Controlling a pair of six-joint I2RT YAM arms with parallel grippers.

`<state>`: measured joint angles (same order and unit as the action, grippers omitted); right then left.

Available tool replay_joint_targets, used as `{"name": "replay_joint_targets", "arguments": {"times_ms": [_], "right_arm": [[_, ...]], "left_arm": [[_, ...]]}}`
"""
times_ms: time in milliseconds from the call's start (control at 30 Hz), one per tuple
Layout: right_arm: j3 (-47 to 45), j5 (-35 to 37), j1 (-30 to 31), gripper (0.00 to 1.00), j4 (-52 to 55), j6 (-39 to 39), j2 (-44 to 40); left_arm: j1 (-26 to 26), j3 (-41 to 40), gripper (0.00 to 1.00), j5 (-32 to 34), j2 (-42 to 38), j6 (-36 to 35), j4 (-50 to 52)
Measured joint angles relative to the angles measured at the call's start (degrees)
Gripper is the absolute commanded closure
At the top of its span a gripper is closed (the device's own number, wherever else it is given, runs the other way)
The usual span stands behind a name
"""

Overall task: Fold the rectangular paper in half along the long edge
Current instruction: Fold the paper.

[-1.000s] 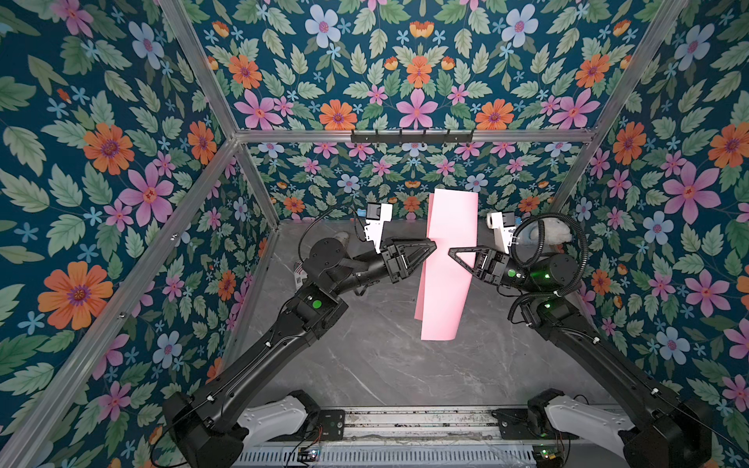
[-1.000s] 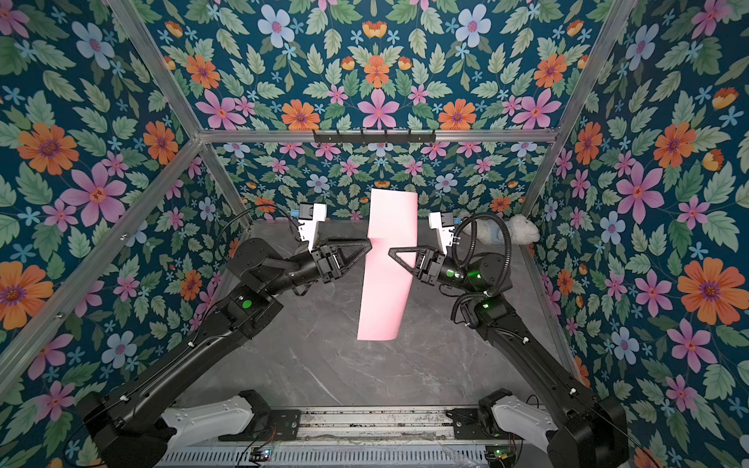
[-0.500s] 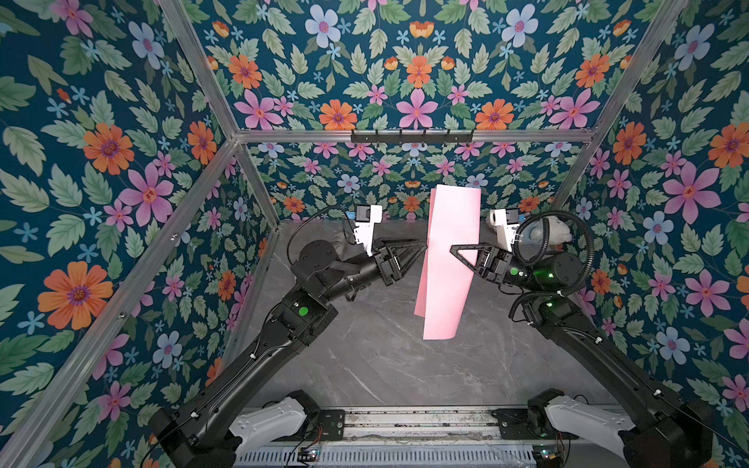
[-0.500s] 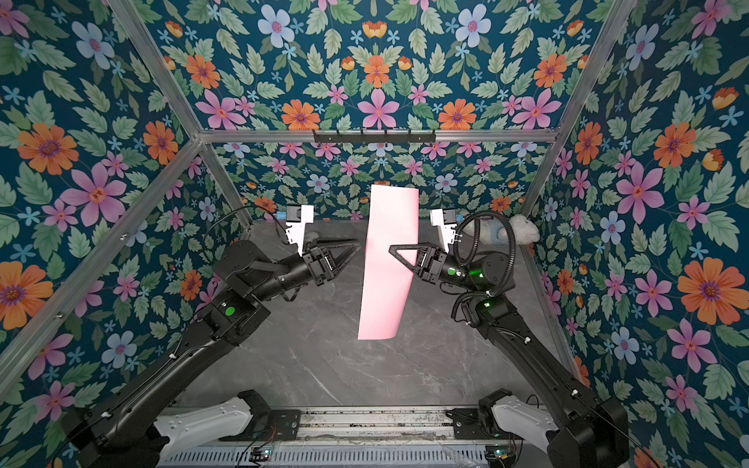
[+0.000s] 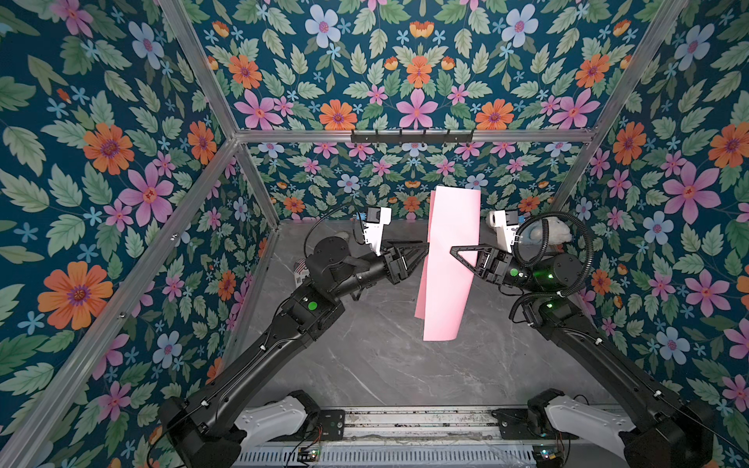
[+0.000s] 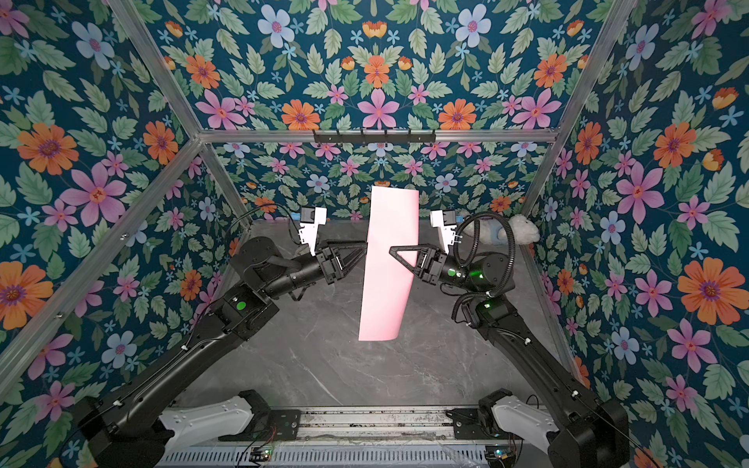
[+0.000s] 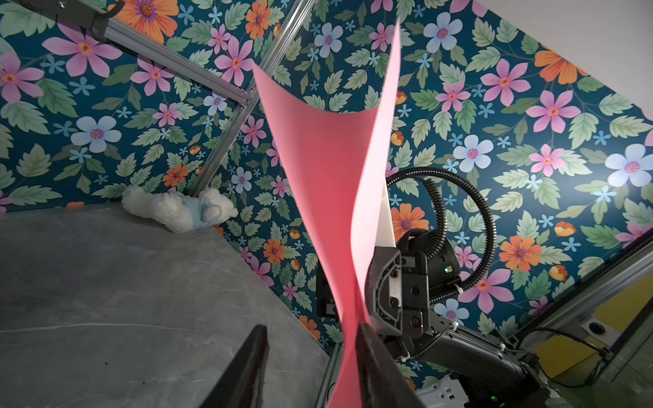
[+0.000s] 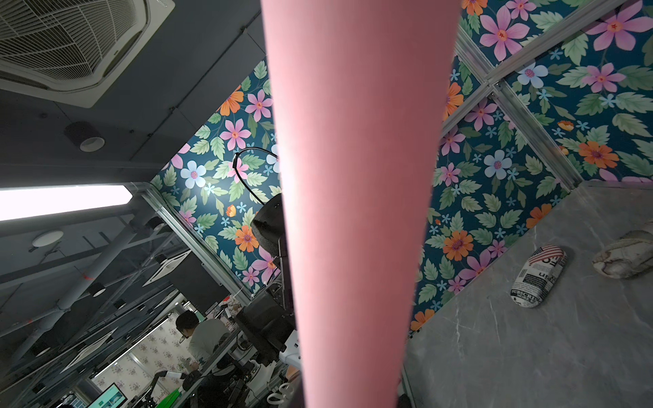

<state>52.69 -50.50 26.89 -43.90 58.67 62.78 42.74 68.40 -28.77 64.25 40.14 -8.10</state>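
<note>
Light-pink rectangular paper sheet [image 5: 446, 283] is held aloft above the grey marbled counter [image 5: 364, 364], curled loosely double along its length and not yet creased. Its middle is pinched in the closed jaws of the right gripper [image 5: 454, 253]. Opposite, the jaws of the left gripper [image 5: 424, 254] are seen half open around the sheet's edge, gripping nothing. Both long edges should be matched before closing, lest the crease be skewed.

Above middle of grey marble table [image 5: 364, 364]: light-pink rectangular paper sheet [image 5: 448, 263], between left gripper [image 5: 423, 249] and right gripper [image 5: 454, 252]. In far right corner: white plush toy [image 5: 555, 235]. By left edge: newsprint-patterned oval pouch [image 8: 539, 275].
</note>
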Motion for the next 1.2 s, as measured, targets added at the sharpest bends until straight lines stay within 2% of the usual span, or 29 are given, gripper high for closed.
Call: {"name": "replay_joint_targets", "arguments": {"times_ms": [700, 1200], "right_arm": [[-0.98, 0.04, 0.00, 0.86, -0.94, -0.02, 1.01], [1.97, 1.36, 1.20, 0.86, 2.14, -3.15, 1.81]], "left_arm": [[0.44, -0.57, 0.56, -2.23, 0.20, 1.92, -2.58], [1.51, -0.85, 0.64, -2.64, 1.77, 2.99, -3.43]]}}
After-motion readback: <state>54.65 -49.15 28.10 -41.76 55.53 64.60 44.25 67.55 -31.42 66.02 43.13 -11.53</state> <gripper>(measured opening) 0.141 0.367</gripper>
